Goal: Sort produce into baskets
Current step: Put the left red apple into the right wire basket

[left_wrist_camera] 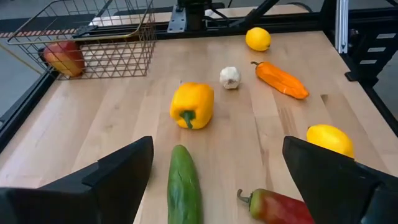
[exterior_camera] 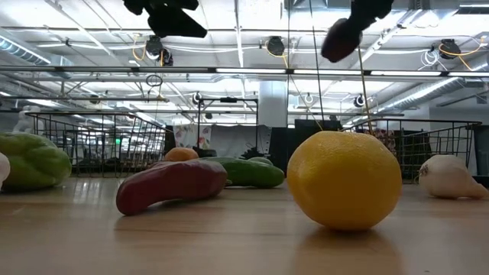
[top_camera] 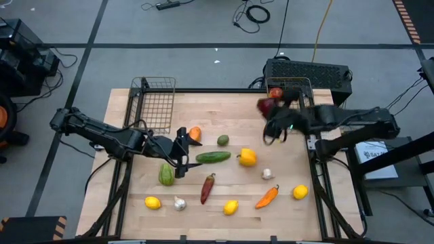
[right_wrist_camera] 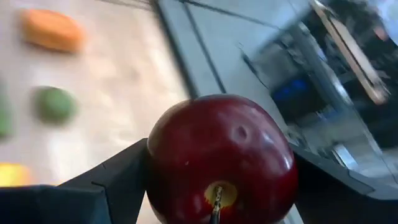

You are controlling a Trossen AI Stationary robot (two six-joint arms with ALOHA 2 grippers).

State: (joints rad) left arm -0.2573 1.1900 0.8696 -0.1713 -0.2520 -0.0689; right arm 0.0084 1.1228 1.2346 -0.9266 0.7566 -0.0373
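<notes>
The right gripper (right_wrist_camera: 217,180) is clamping a smooth, rigid, probably slippery red apple (right_wrist_camera: 221,158) across its widest part, carrying it near the basket (top_camera: 302,88) at two o'clock, while the left gripper (top_camera: 180,150) is hanging wide open above the cucumber (top_camera: 213,157).

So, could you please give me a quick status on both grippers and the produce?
Left gripper open above the cucumber. Right gripper shut on a red apple, near the right basket. Nothing blocking.
</notes>
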